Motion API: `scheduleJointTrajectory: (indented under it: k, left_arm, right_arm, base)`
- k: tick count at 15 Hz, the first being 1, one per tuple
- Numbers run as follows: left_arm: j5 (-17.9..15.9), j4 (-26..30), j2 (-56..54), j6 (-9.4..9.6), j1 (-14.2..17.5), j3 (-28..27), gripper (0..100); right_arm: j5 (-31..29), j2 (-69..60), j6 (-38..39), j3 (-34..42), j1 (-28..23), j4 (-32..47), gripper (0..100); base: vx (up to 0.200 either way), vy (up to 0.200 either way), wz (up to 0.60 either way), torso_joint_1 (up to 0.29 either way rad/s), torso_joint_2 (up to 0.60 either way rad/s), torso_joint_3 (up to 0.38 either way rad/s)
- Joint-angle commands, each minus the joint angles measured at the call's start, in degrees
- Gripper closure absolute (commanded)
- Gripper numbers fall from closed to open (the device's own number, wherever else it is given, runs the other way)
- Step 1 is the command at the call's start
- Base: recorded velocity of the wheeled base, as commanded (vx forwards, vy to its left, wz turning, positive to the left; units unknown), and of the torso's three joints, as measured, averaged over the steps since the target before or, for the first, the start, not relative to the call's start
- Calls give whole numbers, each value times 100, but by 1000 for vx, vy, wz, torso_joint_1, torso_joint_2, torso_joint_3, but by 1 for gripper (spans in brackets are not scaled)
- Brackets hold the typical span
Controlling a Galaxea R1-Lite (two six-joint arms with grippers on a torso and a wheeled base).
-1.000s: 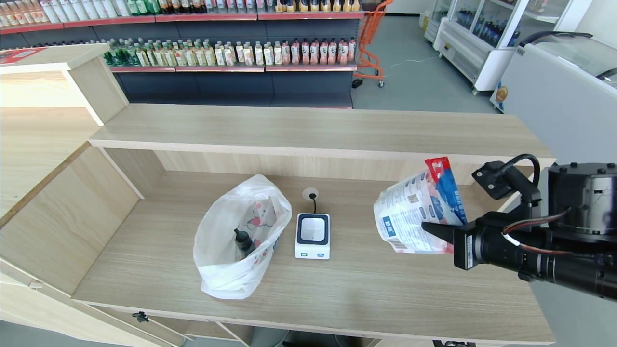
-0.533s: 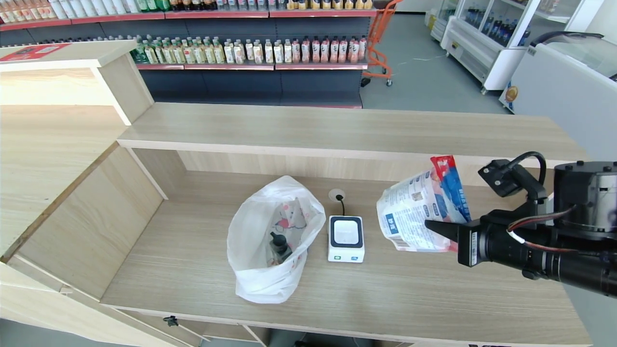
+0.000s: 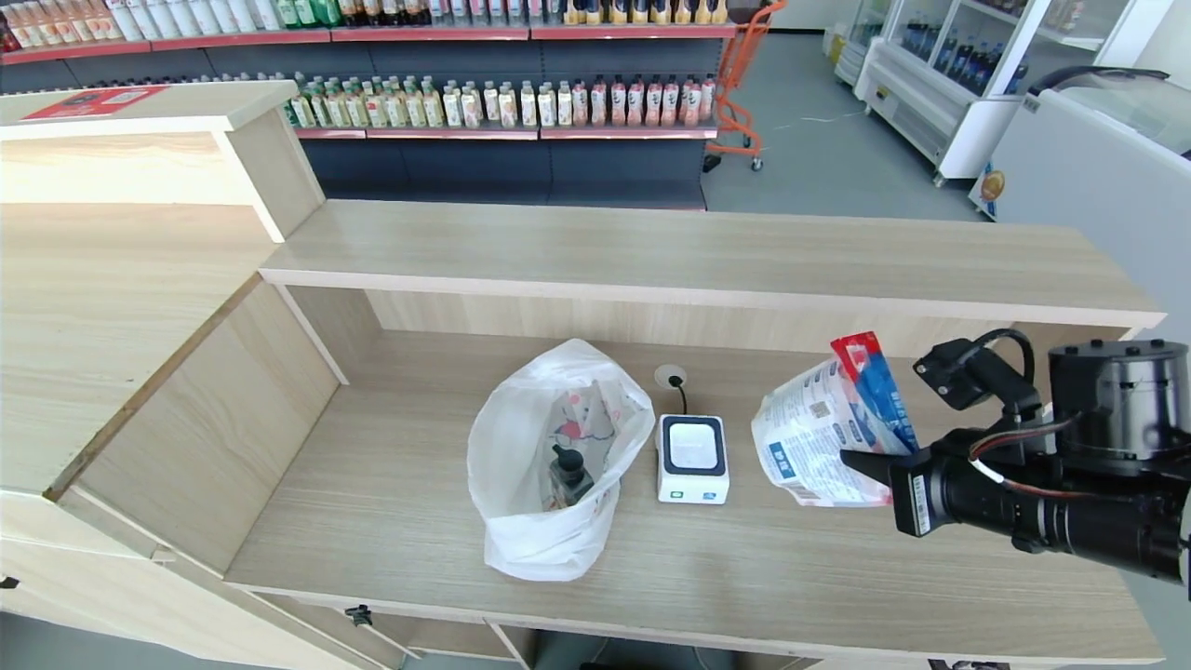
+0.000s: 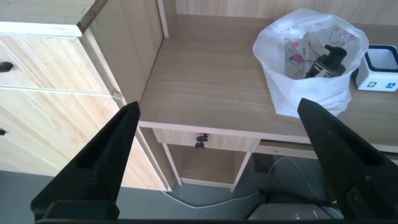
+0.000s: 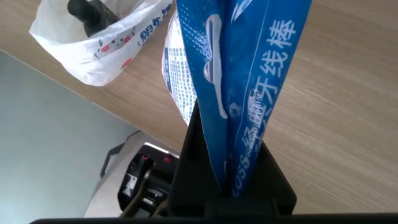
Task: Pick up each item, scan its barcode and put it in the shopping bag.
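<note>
Wood desk holds a white shopping bag and a small scanner. The right gripper squeezes a white packet with blue print and a red-and-blue top, just right of the scanner. It stands tall, top up, leaning a bit. The left gripper is spread wide.

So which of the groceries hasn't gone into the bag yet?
The white and blue pouch, clamped in the right gripper, off to the scanner's right. The dark pump bottle already stands inside the white shopping bag.
</note>
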Motion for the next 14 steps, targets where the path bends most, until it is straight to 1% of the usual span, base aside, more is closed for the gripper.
scheduleJointTrajectory:
  k: [1,2,4,6,8,9,10,11,12,13,14]
  left_arm:
    - [4,-2,-1,1,4,-6,0]
    - [4,-2,-1,-43,4,2,0]
    - [4,-2,-1,-43,4,2,0]
    - [4,-2,-1,-43,4,2,0]
    - [4,-2,-1,-43,4,-6,0]
    - [4,-2,-1,-43,4,-6,0]
    - [4,-2,-1,-43,4,2,0]
    - [4,-2,-1,-43,4,2,0]
    - [4,-2,-1,-43,4,2,0]
    - [4,-2,-1,-43,4,-6,0]
    - [4,-2,-1,-34,4,2,0]
  right_arm:
    - [15,206,-6,-109,18,-9,100]
    - [15,259,-14,-162,89,-9,100]
    - [15,505,-93,-311,150,-18,100]
    - [23,707,-454,-302,141,-168,100]
    - [296,1023,-1043,-126,115,-783,100]
    - [419,1103,-1218,-82,106,-976,100]
    - [674,1322,-1719,23,18,-1407,100]
    - [735,1472,-2080,76,-35,-1609,100]
    - [920,1595,-2405,120,-78,-1802,100]
    - [981,1647,-2572,155,-96,-1873,100]
    - [1192,1797,-3117,234,-228,-1943,100]
  base:
    - [200,0,0,-17,-7,7]
    - [200,0,0,2,-2,2]
    - [0,0,0,0,0,0]
    - [0,0,0,0,0,0]
    - [0,0,0,0,0,0]
    - [0,0,0,0,0,0]
    - [0,0,0,0,0,0]
    - [0,0,0,0,0,0]
    - [0,0,0,0,0,0]
    - [0,0,0,0,0,0]
    - [0,0,0,0,0,0]
